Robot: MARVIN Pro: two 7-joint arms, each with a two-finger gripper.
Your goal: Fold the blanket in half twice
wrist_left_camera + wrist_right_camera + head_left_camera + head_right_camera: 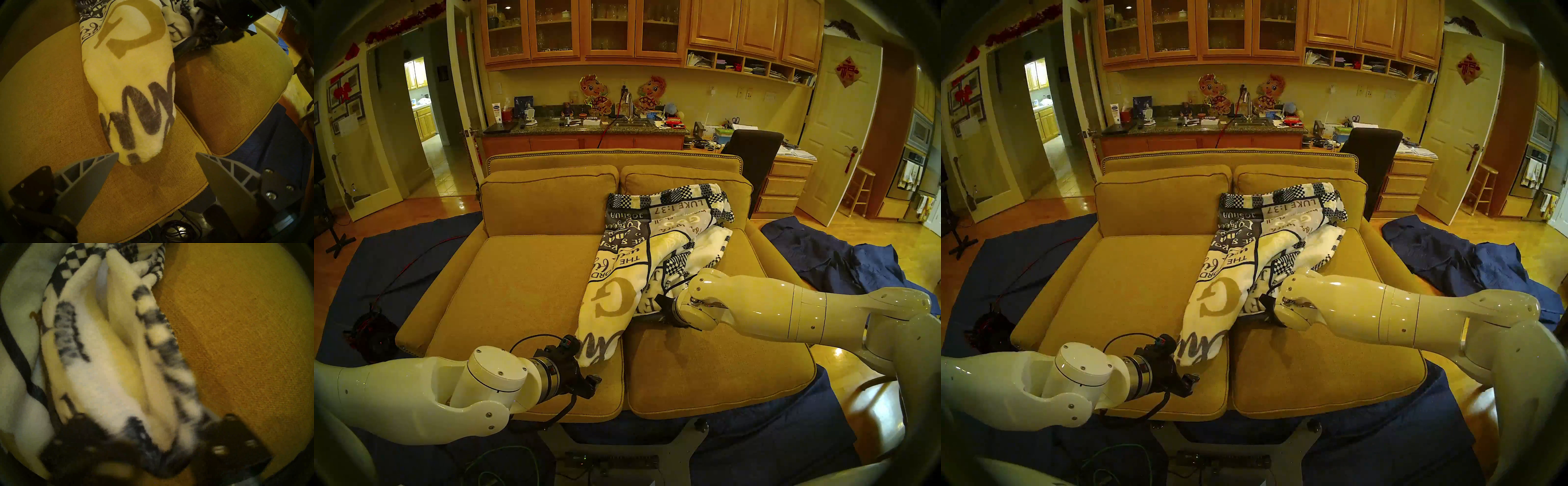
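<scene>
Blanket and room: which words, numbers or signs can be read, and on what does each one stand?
"LUKE 1:37": blanket, far panel, seen upside down.
"JOSHUA": same blanket, the panel beside it, upside down.
"THE": blanket, middle panel, upside down.
Large tan "G": blanket, near end.
Red diamond sign on the door: one character, unreadable.
Other blanket lettering: too folded to read.

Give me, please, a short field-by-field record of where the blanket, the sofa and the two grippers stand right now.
blanket: bunched blanket lying diagonally from the right back cushion to the seat's front, not folded flat
sofa: tan two-seat sofa, left seat cushion mostly bare
left gripper: left gripper open, fingers either side of the blanket's near tip, one fingertip at its edge
right gripper: right gripper pushed into a bundle of checkered-edge folds; blurred, grip unclear
floor: dark blue cloths around the sofa
</scene>
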